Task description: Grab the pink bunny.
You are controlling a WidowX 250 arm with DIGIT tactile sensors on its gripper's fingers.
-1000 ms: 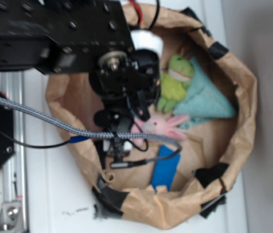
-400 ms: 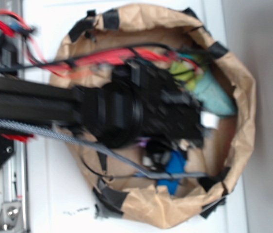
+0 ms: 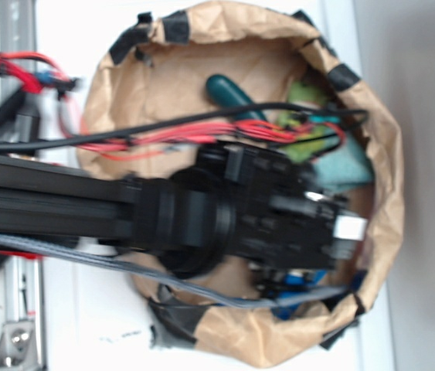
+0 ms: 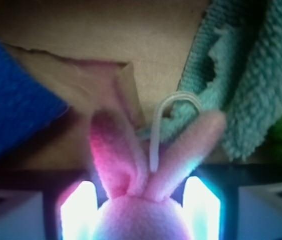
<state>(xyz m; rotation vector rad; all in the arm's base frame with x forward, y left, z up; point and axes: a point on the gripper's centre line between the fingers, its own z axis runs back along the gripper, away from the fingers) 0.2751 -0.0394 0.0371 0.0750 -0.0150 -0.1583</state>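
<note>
Down in the paper bag [image 3: 387,154], the tool [image 4: 139,205] stands wide astride the pink bunny [image 4: 141,200], its head between the fingers. Closing looks next.

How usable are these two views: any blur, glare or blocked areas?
Exterior: motion-blurred, the arm covers the middle of the paper bag, and the bunny is hidden. Wrist: close and soft; the pink bunny fills the bottom, overexposed white glare on either side of it, and the blue object is out of focus.
</note>
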